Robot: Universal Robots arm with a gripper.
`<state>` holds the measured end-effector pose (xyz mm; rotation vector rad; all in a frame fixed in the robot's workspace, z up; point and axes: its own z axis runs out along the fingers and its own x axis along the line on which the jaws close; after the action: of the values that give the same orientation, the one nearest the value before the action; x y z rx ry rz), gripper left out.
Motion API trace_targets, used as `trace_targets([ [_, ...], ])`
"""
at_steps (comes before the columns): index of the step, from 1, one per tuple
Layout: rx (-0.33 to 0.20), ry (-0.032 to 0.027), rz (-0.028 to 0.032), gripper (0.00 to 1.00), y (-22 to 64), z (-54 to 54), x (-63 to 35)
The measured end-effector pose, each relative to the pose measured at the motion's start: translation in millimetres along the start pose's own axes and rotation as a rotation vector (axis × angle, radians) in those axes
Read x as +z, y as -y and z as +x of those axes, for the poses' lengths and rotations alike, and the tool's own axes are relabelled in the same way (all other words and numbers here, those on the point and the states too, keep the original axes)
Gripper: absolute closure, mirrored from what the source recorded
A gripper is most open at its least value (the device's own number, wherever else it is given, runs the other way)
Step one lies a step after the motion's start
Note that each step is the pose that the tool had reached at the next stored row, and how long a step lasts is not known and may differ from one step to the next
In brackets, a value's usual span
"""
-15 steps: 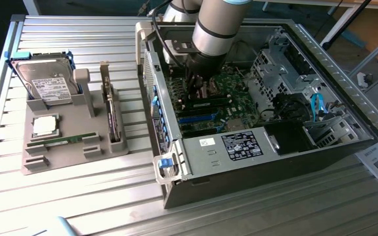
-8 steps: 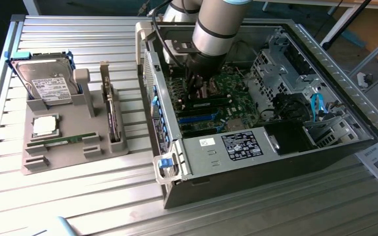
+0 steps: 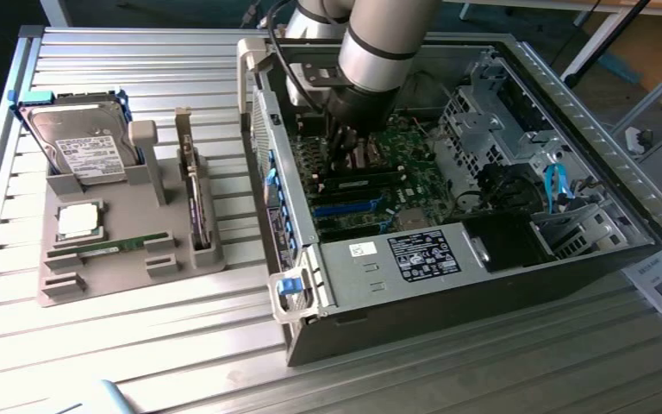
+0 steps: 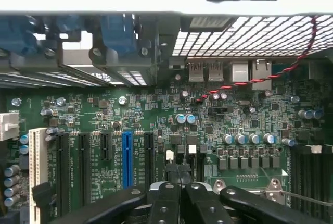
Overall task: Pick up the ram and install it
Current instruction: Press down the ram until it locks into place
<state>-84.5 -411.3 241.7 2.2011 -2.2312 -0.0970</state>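
Note:
The ram [image 3: 108, 249], a thin green stick, lies in a slot of the grey holder [image 3: 113, 280] on the table at the exterior view's left, far from the arm. My gripper [image 3: 343, 162] is down inside the open computer case [image 3: 423, 285], just above the green motherboard [image 3: 406, 177]. In the wrist view the black fingers [image 4: 200, 198] are pressed together over the motherboard [image 4: 156, 114], and I see nothing between them, so the gripper [image 4: 180, 174] is shut. Dark memory slots [image 4: 312, 169] run along one edge of the board, apart from the fingertips.
The holder also carries a hard drive [image 3: 84, 147], a square silver processor [image 3: 78, 220] and an upright expansion card [image 3: 199, 207]. Inside the case are a blue slot [image 4: 127, 159], black expansion slots [image 4: 83, 166], a red-black wire [image 4: 250, 82], blue cables [image 3: 555, 185] and the drive cage [image 3: 486, 108].

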Motion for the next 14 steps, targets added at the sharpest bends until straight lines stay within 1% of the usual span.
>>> trace_targets([
  [10,0.0,-0.0001,0.0,0.9,-1.1,-0.9,-22.1],
  [14,0.0,0.0001,0.0,0.9,-1.1,-0.9,-23.5],
])
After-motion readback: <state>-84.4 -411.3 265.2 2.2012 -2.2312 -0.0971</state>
